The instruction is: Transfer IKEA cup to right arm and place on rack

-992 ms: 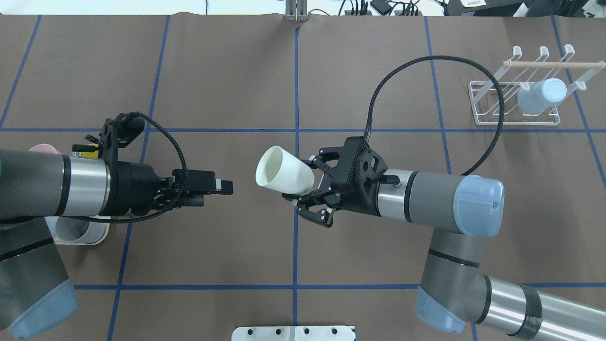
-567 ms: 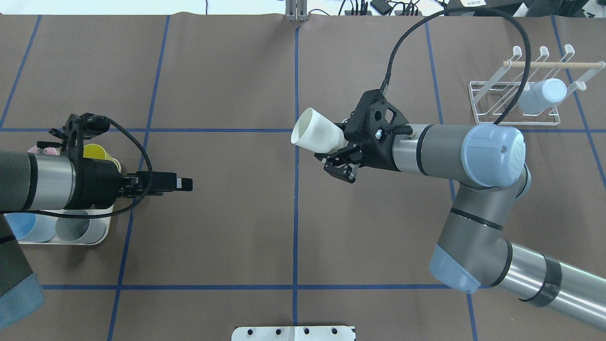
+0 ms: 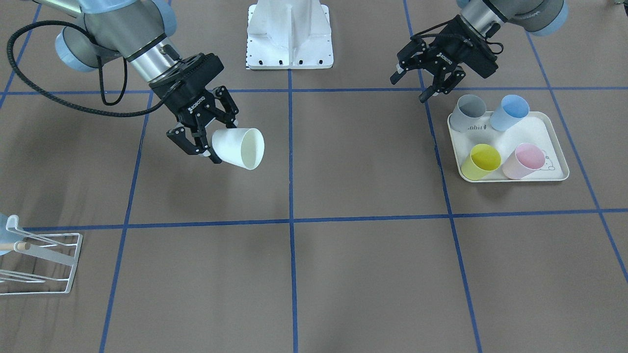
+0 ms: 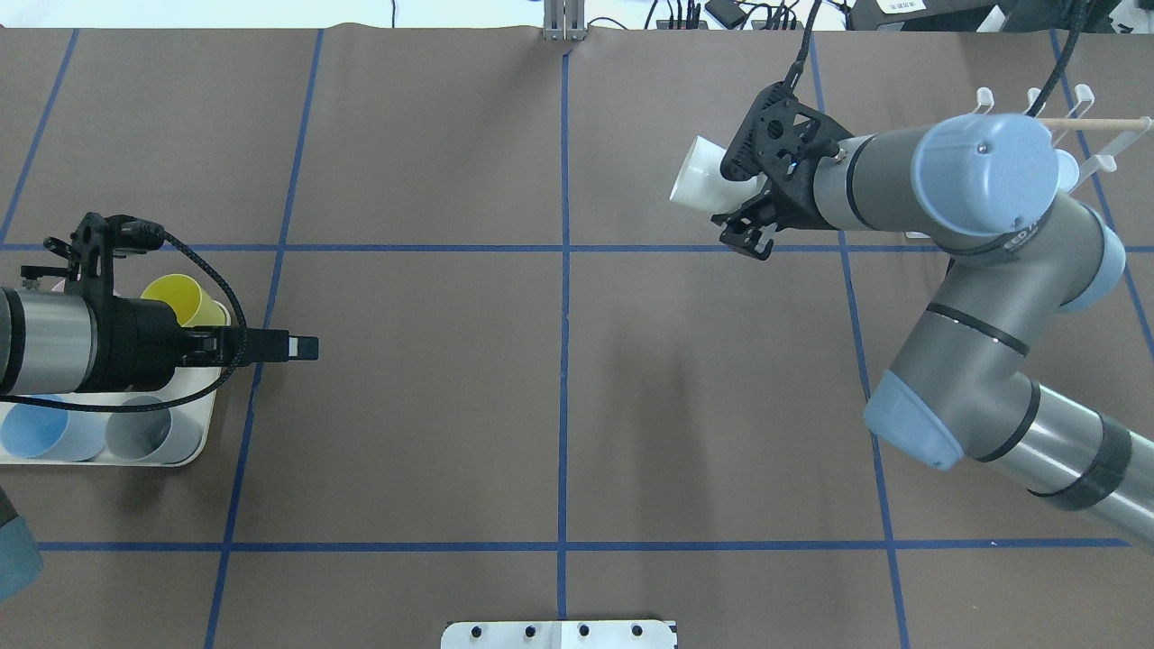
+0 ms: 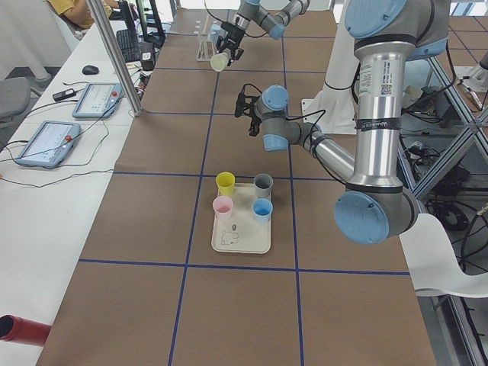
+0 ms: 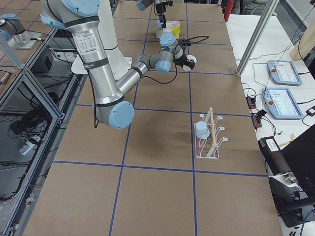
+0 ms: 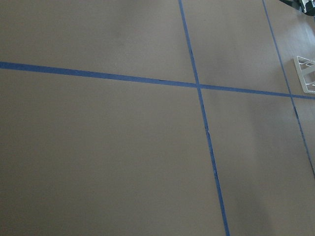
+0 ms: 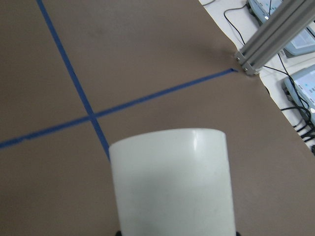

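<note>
Brown paper crossed by blue tape lines is covering the table (image 3: 343, 274), seen here from the camera facing the robot. At the lower left edge of this frame, the white wire rack (image 3: 54, 264) is standing on the table, partly cut off by the frame. Higher up, in the upper left, the right arm (image 3: 137, 34) is reaching down toward the centre. Its black right gripper (image 3: 217, 138) is clamping the white IKEA cup (image 3: 243, 147) by its closed bottom end, with one finger on each side. The cup is hanging in the air above the table, tipped on its side. Its open mouth is pointing to the lower right of the frame, away from the gripper. The cup is well apart from the rack in this view.

In the right wrist view, the same cup is filling the bottom middle of the frame, with a tape crossing on the table beyond it.

At the top centre of the front view, a white mounting plate (image 3: 289, 34) is sitting on the table. In the upper right, the left gripper (image 3: 409, 89) is hovering with its fingers spread and nothing between them, just above and left of a cream tray (image 3: 554, 147). The tray is carrying a grey cup (image 3: 468, 113), a blue cup (image 3: 510, 112), a yellow cup (image 3: 483, 161) and a pink cup (image 3: 524, 161), all standing mouth up.

In the side view from the robot's right, a pale blue cup (image 6: 202, 129) is resting on the rack's prongs.
</note>
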Tool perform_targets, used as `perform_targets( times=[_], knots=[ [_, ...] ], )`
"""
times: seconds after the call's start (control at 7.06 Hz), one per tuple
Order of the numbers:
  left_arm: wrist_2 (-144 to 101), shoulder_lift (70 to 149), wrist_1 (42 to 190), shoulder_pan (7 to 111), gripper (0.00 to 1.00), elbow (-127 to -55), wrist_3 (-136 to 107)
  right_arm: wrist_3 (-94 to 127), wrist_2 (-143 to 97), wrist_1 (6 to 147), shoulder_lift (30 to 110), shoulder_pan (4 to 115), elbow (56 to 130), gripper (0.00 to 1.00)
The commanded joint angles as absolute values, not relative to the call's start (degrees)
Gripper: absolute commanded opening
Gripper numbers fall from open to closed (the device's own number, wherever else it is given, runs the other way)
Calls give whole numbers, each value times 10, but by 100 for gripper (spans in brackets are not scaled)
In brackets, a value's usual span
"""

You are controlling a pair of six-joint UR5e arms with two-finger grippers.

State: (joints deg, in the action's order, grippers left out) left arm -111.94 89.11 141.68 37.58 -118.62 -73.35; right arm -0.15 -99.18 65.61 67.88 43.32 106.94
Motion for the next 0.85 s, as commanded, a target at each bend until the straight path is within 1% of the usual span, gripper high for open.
perform_targets(
  times=[0.0, 0.14, 0.28, 0.42, 0.57, 0.71],
  knots=[
    [-1120, 889, 1417, 376, 100, -1187, -733, -243, -989, 782, 673, 503, 1070, 0],
    [-1119, 889, 1417, 376, 100, -1187, -733, -387, -960, 786, 679, 540, 1066, 0],
    [-1119, 889, 1417, 376, 100, -1189, -733, -501, -921, 791, 685, 547, 1062, 0],
    [-1119, 889, 1417, 376, 100, -1189, -733, -574, -899, 793, 690, 576, 1047, 0],
    [-1117, 889, 1417, 376, 100, -1191, -735, -709, -896, 793, 689, 614, 1019, 0],
    [-1114, 889, 1418, 376, 100, -1192, -736, -789, -884, 790, 690, 649, 998, 0]
  ],
)
